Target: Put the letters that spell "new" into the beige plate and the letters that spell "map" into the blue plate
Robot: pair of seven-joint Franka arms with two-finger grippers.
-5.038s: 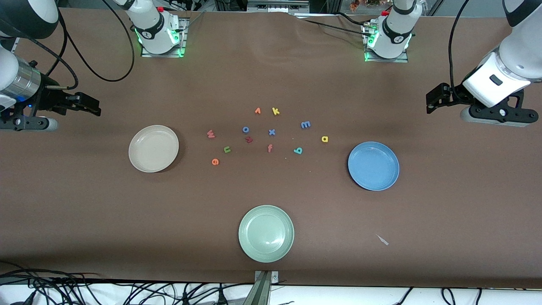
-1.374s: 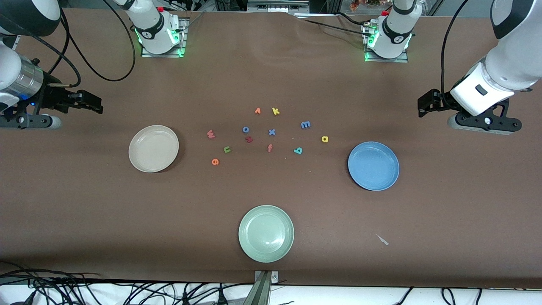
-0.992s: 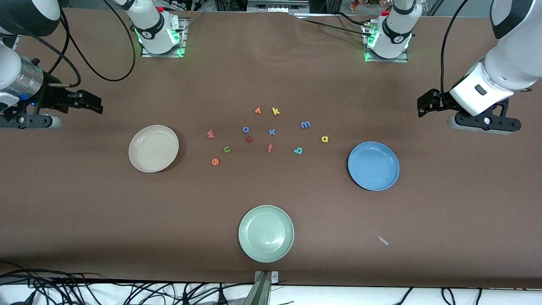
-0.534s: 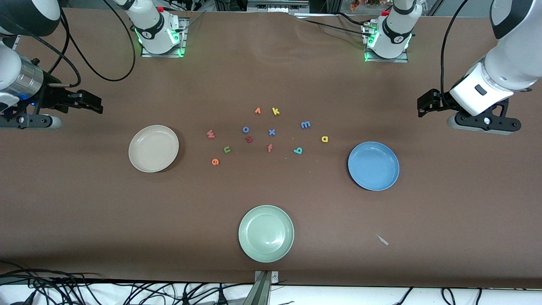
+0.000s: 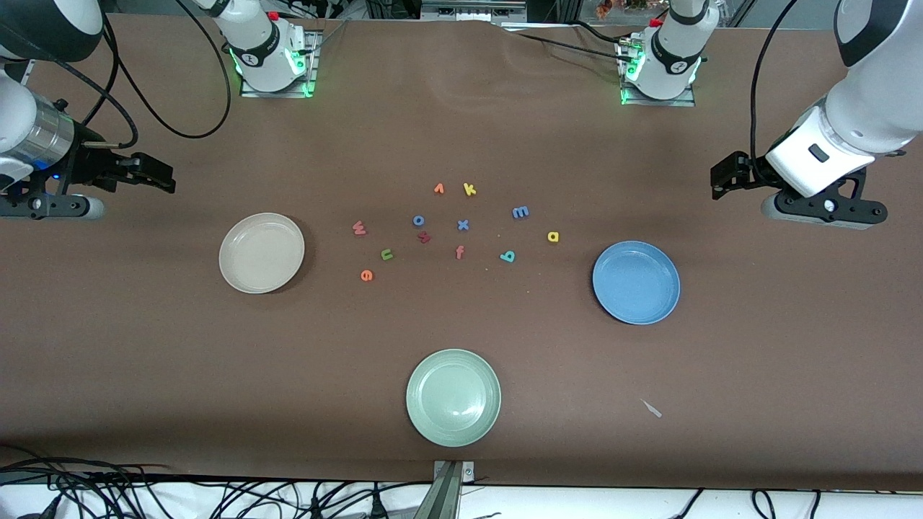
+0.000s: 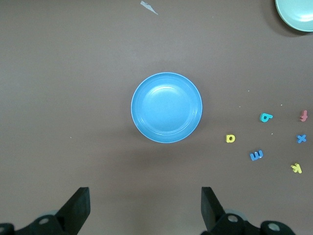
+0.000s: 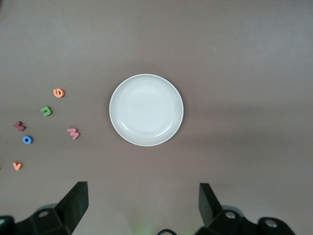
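1. We see a brown table (image 5: 144, 346): the letters that spell "new" (image 5: 386, 254) lie at three o'clock of the beige plate (image 5: 262, 252), the letters that spell "map" (image 5: 520, 212) at nine o'clock of the blue plate (image 5: 636, 282).
2. Left gripper (image 5: 725, 178) and right gripper (image 5: 155, 177) hover with jaws apart and empty; we risk grabbing decoys like the yellow k (image 5: 469, 189).

pale green plate (image 6: 297, 13) cut by edge

foam letters on the table (image 5: 649, 180): w (image 5: 359, 228), e (image 5: 366, 274), k (image 5: 469, 189), x (image 5: 463, 225), a (image 5: 553, 236)

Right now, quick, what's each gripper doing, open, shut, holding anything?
Left gripper: open, empty, up over the table near the blue plate.
Right gripper: open, empty, up over the table near the beige plate.
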